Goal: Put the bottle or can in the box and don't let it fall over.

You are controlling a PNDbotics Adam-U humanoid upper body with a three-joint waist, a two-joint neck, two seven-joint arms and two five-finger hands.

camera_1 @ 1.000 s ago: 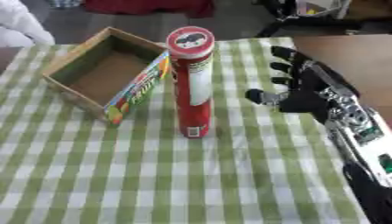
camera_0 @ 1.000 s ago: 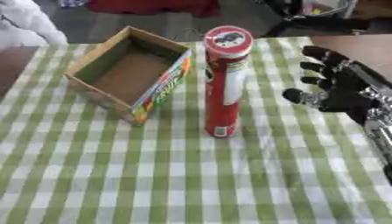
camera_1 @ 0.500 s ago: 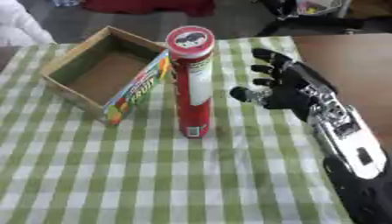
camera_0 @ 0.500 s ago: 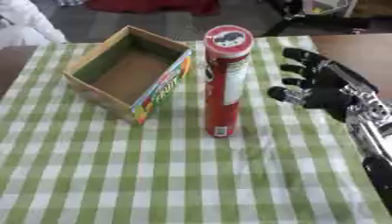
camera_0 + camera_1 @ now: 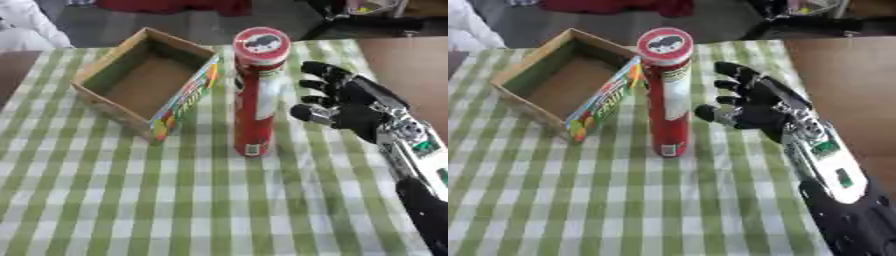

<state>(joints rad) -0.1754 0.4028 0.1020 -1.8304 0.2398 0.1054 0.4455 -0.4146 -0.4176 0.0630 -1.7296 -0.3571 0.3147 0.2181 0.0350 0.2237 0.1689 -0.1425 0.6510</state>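
Observation:
A tall red can with a red and white lid stands upright on the green checked cloth. Just left of it lies an open cardboard box with a colourful printed side, its inside bare. My right hand is open just to the right of the can, fingers spread and thumb pointing at the can's middle, a small gap between them. My left hand shows in neither view.
The green and white checked cloth covers the table. A bare brown tabletop lies at the right behind my arm. A white sleeve shows at the far left corner.
My right hand has moved left toward the can, from well right of it to close beside it. The can and the box stand where they were.

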